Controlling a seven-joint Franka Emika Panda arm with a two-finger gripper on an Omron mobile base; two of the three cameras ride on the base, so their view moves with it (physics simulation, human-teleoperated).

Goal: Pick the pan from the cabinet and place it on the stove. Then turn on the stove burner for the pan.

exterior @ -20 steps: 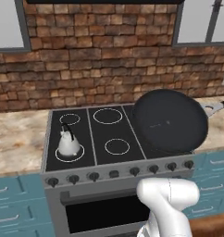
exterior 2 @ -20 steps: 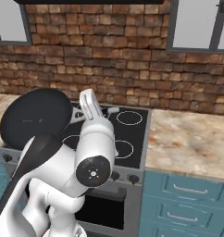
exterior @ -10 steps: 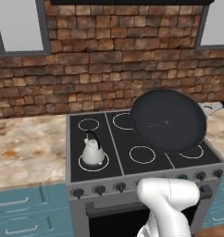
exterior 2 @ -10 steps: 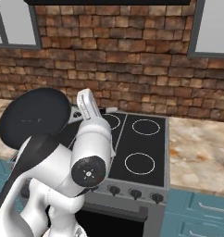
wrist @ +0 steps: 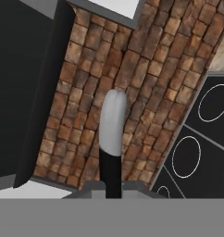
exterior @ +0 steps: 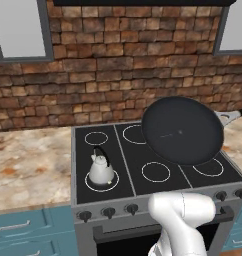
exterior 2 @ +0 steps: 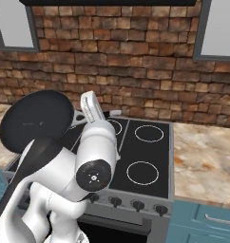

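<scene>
The claw [wrist: 113, 187], clamped on the thin handle, holds the rigid black pan [exterior: 182, 130] tilted above the stove [exterior: 138, 172], likely weighty beyond the grip.

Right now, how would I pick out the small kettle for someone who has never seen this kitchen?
Find the black stove below the brick wall. On its front-left white ring sits the kettle: small, silver, with a dark handle. It is the sole thing resting on the glass; the black pan is held above the right side.
</scene>
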